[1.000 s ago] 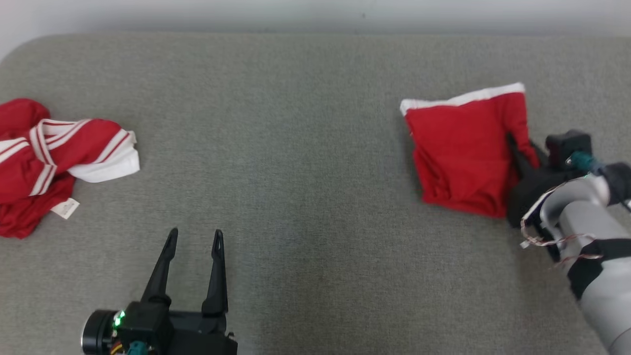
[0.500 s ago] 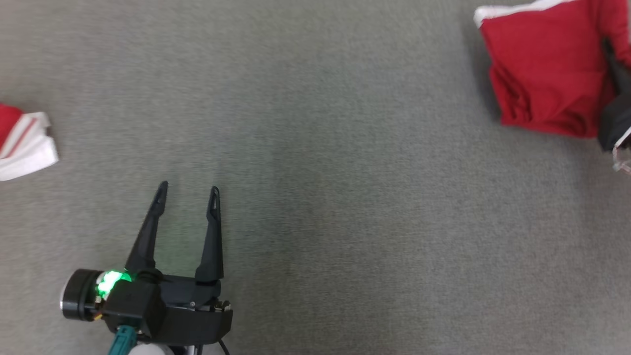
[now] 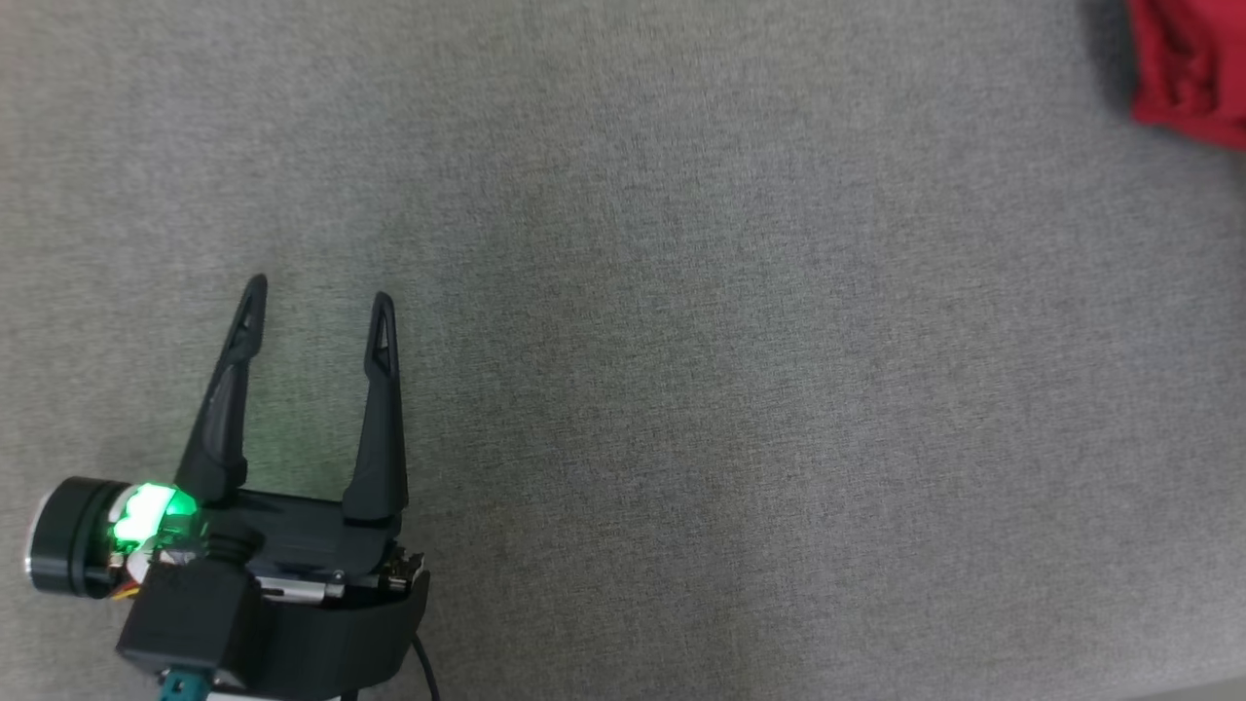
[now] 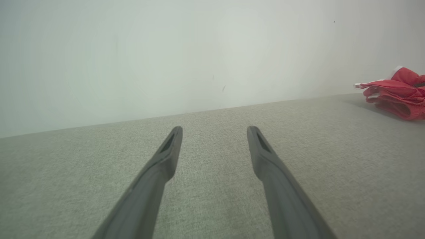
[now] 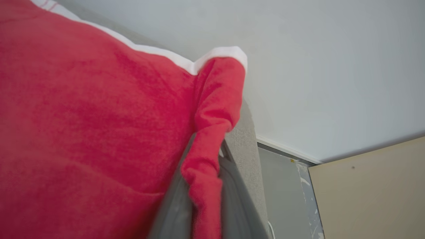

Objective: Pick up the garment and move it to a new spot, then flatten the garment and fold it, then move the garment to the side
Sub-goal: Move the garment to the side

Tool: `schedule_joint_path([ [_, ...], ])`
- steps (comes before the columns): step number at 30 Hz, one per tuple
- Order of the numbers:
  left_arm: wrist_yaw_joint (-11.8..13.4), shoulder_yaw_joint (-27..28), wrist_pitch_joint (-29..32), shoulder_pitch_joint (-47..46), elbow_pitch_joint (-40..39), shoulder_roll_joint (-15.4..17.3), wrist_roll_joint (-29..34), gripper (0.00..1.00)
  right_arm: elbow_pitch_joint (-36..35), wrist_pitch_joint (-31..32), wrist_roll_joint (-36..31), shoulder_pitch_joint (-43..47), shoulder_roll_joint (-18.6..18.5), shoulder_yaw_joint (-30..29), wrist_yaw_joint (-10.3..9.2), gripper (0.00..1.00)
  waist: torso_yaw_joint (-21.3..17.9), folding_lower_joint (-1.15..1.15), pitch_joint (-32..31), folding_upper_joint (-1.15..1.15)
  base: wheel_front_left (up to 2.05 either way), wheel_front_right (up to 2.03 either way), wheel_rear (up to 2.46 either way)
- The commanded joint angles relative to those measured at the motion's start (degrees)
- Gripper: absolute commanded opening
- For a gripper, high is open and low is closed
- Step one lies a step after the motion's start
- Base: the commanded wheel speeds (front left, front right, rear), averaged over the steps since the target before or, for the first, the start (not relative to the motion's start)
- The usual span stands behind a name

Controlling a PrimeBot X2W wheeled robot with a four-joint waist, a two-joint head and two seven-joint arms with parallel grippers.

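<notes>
A folded red garment (image 5: 89, 126) with a white hem lies on the grey cushioned surface (image 3: 681, 370); a corner of the garment (image 3: 1188, 73) shows at the head view's top right, and the garment (image 4: 395, 96) lies far right in the left wrist view. My right gripper (image 5: 206, 169) is shut on a fold of the garment's red edge, the cloth bunched between its two grey fingers. At the head view's lower left my left gripper (image 3: 316, 297) stands open over bare surface, with nothing between its fingers, and the left gripper (image 4: 214, 131) points toward the wall.
A pale wall (image 4: 199, 56) rises behind the grey surface. In the right wrist view the surface's edge (image 5: 245, 139) drops off beside the garment, with a grey floor strip (image 5: 282, 192) and a beige panel (image 5: 375, 186) beyond.
The head camera has moved closer and tilted down, so the folded garment has slid to the top right corner and the crumpled red and white cloth at the left has left the picture.
</notes>
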Motion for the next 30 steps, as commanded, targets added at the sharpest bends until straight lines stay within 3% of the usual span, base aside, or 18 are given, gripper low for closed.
schedule_joint_path([
  [1,0.2,0.0,-0.2,-0.7,-0.7,0.4,0.2,1.00,0.4,-0.1,0.2,-1.1,-0.5,0.2,-0.16,0.00,-0.6,-0.01,2.0,-0.01,0.00,0.00,0.00],
  [10,1.5,-0.8,-0.2,-0.4,-4.1,1.3,0.5,1.00,4.4,-0.6,-0.9,-5.8,-0.9,1.2,-0.16,0.00,-0.4,-0.01,3.2,-0.01,0.00,0.00,0.00],
  [11,1.6,-0.9,-0.2,-0.4,-4.2,1.4,0.6,1.00,4.7,-0.8,-1.0,-6.1,-0.7,1.2,-0.16,0.16,-0.4,-0.01,3.3,-0.01,0.00,0.00,0.00],
  [12,1.8,-1.0,-0.2,-0.5,-4.3,1.5,0.7,1.00,5.0,-1.2,-1.3,-6.6,-0.6,1.2,-0.16,0.76,-0.4,-0.01,3.4,-0.01,0.00,0.00,0.00],
  [13,2.0,-1.1,-0.2,-0.6,-4.3,1.6,0.8,1.00,5.6,-1.3,-1.6,-6.9,-0.3,1.2,-0.16,1.00,-0.4,-0.01,3.5,-0.01,0.00,0.00,0.00],
  [21,3.0,-1.5,-0.2,0.5,-2.2,1.3,-0.5,1.00,9.0,-3.9,-3.9,-8.1,0.9,1.3,-0.16,1.00,-0.3,-0.01,-0.6,-0.01,0.00,0.00,0.00],
  [30,3.4,-0.1,-0.2,4.6,1.7,0.0,-3.3,1.00,3.8,-7.5,-2.7,-4.9,3.4,-0.4,-0.16,1.00,0.3,-0.01,-11.1,-0.01,0.00,0.00,0.00],
])
